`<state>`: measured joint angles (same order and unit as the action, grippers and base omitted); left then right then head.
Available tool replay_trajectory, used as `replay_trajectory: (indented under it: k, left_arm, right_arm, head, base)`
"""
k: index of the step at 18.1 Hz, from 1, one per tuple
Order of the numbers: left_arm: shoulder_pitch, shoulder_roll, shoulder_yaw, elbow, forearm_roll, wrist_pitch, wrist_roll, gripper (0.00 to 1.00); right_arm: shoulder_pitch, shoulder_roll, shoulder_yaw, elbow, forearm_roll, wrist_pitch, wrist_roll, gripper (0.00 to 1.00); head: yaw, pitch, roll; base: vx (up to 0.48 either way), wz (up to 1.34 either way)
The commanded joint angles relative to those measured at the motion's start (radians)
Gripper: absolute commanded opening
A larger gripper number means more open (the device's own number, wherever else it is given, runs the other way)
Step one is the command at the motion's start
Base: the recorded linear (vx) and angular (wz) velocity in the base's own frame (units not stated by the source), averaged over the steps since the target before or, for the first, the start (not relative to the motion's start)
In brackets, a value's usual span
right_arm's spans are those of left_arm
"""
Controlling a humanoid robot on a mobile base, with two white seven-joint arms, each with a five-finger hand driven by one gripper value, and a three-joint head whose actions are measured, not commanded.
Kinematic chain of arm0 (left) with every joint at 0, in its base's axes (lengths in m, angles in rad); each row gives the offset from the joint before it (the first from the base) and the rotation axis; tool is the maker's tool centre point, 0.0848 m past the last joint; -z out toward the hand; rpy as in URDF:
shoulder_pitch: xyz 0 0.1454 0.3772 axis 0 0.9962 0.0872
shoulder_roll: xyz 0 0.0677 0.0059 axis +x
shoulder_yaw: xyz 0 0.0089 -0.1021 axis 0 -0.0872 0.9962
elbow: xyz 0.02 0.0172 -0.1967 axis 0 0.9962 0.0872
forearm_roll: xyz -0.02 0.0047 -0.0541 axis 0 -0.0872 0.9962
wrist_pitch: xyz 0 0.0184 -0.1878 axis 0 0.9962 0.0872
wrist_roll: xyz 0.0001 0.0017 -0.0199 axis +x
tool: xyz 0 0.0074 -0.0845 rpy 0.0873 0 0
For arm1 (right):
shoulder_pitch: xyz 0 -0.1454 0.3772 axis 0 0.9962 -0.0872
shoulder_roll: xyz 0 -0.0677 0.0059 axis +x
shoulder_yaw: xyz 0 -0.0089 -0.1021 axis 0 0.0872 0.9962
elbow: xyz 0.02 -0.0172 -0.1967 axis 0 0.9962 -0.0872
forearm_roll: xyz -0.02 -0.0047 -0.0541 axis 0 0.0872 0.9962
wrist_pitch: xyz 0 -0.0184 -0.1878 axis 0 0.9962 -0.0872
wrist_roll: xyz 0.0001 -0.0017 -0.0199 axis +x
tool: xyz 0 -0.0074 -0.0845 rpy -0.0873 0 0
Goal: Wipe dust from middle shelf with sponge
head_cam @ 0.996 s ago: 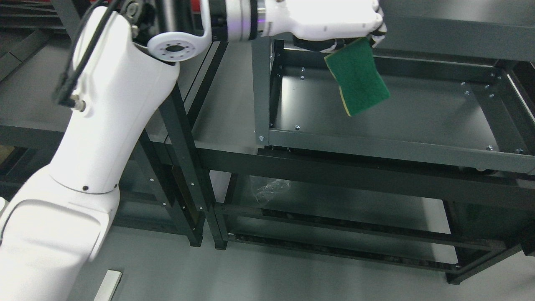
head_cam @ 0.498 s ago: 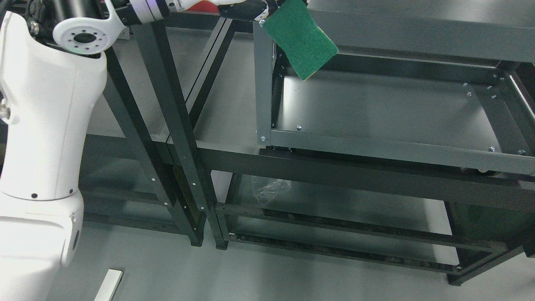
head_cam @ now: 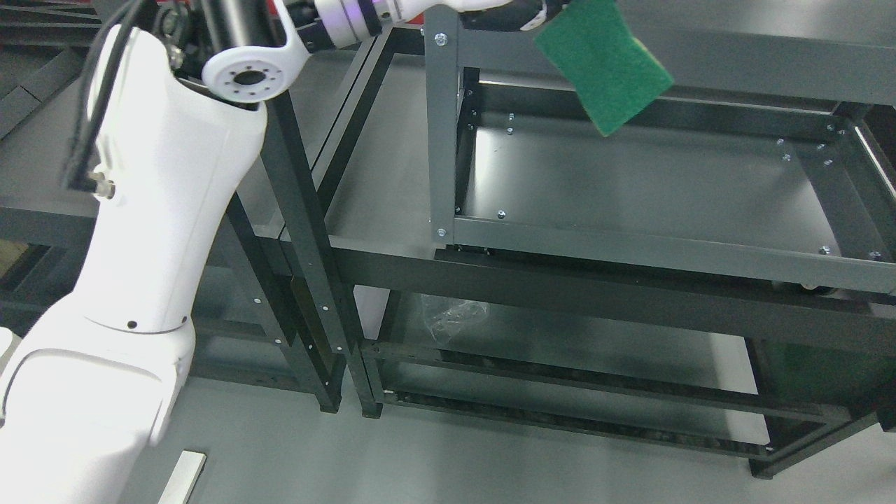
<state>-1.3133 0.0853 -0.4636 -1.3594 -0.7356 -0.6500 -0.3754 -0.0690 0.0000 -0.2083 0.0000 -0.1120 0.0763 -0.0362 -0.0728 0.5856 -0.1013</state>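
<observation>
A green sponge (head_cam: pixel 605 66) hangs tilted at the top of the head view, over the back left part of the dark metal middle shelf (head_cam: pixel 651 182) and not touching it. My left hand (head_cam: pixel 521 14) is shut on the sponge's upper edge and is mostly cut off by the picture's top edge. The white left arm (head_cam: pixel 154 231) rises from the lower left and bends across the top towards the shelf. No right arm shows.
The shelf has a raised front rail (head_cam: pixel 630 248) and a grey upright post (head_cam: pixel 439 126) at its left front corner. A second dark rack (head_cam: pixel 294 231) stands to the left. Crumpled clear plastic (head_cam: pixel 451 315) lies on the lower shelf. A white strip (head_cam: pixel 180 476) lies on the floor.
Half a second ago the sponge was by the left post; it has swung right. It hangs higher than one second ago. The left arm shifted with it.
</observation>
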Motion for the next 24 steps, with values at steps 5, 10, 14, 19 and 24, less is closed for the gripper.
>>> replay_trajectory:
  k: [5,10,14,19,24]
  left_arm:
    - [-0.021,-0.068,-0.662,0.022,0.230,0.343,0.210,0.00]
    - [-0.021,-0.068,-0.786,0.026,0.315,0.502,0.341,0.00]
    - [0.021,-0.068,-0.793,0.026,0.352,0.483,0.411,0.00]
    - [0.392,-0.068,-0.732,0.003,0.426,0.353,0.426,0.00]
    - [0.757,-0.068,-0.301,-0.010,0.623,0.337,0.461,0.00]
  right_arm:
    - [0.000,-0.017,0.001,-0.017,0.000,0.000,-0.001,1.00]
    - [0.000,-0.017,0.001,-0.017,0.000,0.000,-0.001,1.00]
    - [0.000,-0.017,0.000,-0.017,0.000,0.000,-0.001,1.00]
    - [0.000,-0.017,0.001,-0.017,0.000,0.000,-0.001,1.00]
    - [0.000,-0.017,0.000,-0.017,0.000,0.000,-0.001,1.00]
  head:
    - [0.0000,0.000,0.000]
    - [0.0000,0.000,0.000]
    - [0.0000,0.000,0.000]
    - [0.0000,0.000,0.000]
    - [0.0000,0.000,0.000]
  base:
    - [0.000,0.00]
    - [0.000,0.00]
    - [0.000,0.00]
    - [0.000,0.00]
    - [0.000,0.00]
